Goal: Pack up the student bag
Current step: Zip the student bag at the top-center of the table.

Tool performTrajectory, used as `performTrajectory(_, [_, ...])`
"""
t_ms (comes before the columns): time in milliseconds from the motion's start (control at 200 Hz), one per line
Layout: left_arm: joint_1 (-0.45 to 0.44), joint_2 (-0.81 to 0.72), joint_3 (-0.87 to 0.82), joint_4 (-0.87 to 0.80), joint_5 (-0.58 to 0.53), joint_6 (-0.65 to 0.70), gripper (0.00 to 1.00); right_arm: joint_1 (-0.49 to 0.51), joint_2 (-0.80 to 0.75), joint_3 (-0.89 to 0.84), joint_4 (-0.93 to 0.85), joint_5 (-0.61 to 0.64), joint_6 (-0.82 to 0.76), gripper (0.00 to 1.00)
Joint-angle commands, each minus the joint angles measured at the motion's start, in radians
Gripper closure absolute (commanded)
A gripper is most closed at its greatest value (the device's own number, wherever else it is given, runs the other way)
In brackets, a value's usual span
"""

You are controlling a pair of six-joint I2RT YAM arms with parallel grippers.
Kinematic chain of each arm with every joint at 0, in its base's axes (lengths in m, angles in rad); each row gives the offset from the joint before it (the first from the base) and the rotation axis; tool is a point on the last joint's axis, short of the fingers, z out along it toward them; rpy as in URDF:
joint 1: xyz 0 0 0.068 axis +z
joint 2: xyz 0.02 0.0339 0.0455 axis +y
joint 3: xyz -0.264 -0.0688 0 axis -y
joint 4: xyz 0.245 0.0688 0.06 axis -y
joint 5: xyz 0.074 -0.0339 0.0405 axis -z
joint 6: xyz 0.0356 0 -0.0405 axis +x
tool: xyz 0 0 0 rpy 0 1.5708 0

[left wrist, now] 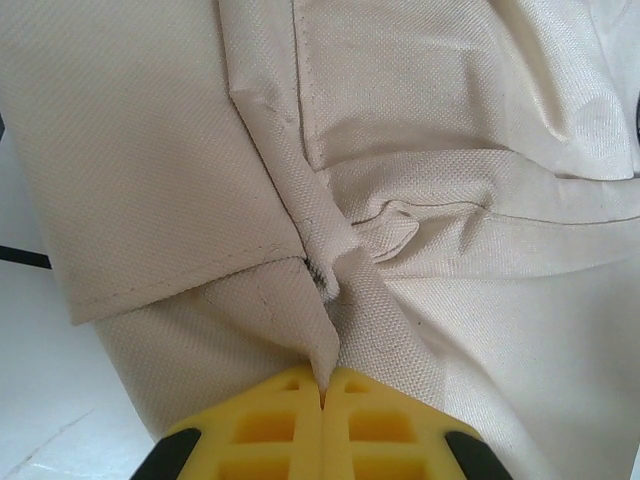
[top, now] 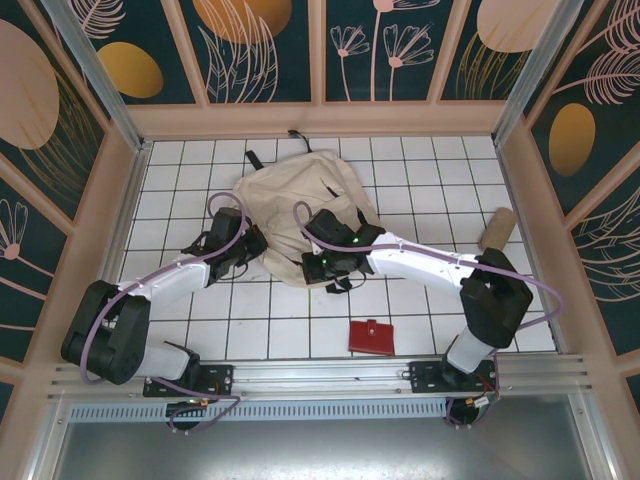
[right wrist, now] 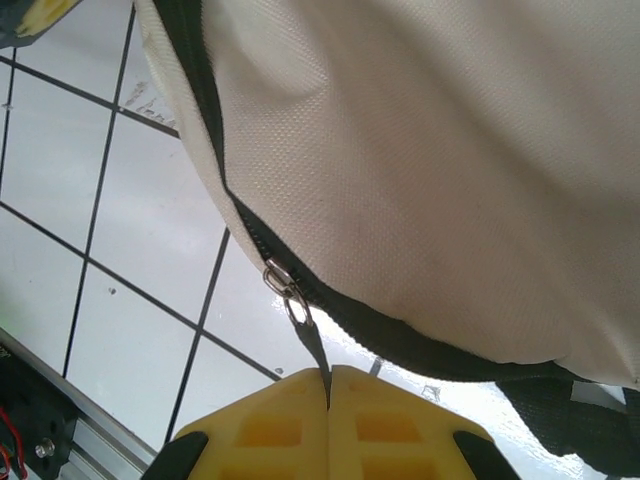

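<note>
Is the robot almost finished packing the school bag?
Not nearly. Nothing looks packed yet. In hand: the left tool pinches a fold of the soft beige fabric backpack, and the right tool pinches its black zipper pull. To do: the small red wallet and the tan cylindrical pouch lie on the white tiled table, outside the bag.

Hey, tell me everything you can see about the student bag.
The student bag is a cream woven-fabric backpack, lying slumped and crumpled on the white tiled table, black straps trailing at its far side. A black zipper runs along its edge. The left gripper pinches a fabric fold; the right gripper pinches the zipper pull.
</note>
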Motion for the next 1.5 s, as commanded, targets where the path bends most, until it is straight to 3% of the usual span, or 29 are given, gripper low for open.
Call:
performTrajectory(0, [0.025,-0.002,0.021,0.047,-0.094,0.040,1.00,0.011,-0.062,0.006,-0.071,-0.062,-0.028,1.00])
performTrajectory(105, [0.025,-0.048,0.014,0.031,-0.062,0.044,0.95,0.011,-0.037,0.024,0.015,-0.144,-0.027,1.00])
performTrajectory(280, [0.025,-0.160,-0.018,-0.066,-0.061,0.022,0.62,0.011,0.049,0.093,0.091,-0.193,-0.040,1.00])
performTrajectory(375, [0.025,-0.229,-0.054,-0.104,-0.041,-0.009,0.54,0.013,0.080,0.128,0.110,-0.204,-0.052,1.00])
performTrajectory(616, [0.017,-0.327,-0.165,-0.005,0.169,-0.170,0.50,0.013,0.103,0.173,0.104,-0.207,-0.079,1.00])
performTrajectory(846, [-0.008,-0.308,-0.154,0.032,0.206,-0.213,0.50,0.011,0.120,0.213,0.105,-0.197,-0.114,1.00])
performTrajectory(1106, [-0.009,-0.272,-0.181,0.094,0.228,-0.293,0.63,-0.010,0.186,0.270,0.128,-0.193,-0.142,1.00])
performTrajectory(1171, [-0.009,-0.270,-0.180,0.073,0.192,-0.282,0.70,-0.015,0.194,0.271,0.130,-0.193,-0.144,1.00])
performTrajectory(1306, [-0.005,-0.223,-0.152,0.065,0.097,-0.219,0.95,-0.028,0.207,0.275,0.127,-0.186,-0.153,1.00])
performTrajectory(1496, [0.040,-0.110,-0.076,0.085,-0.005,-0.125,1.00,-0.066,0.250,0.370,0.078,-0.186,-0.180,1.00])
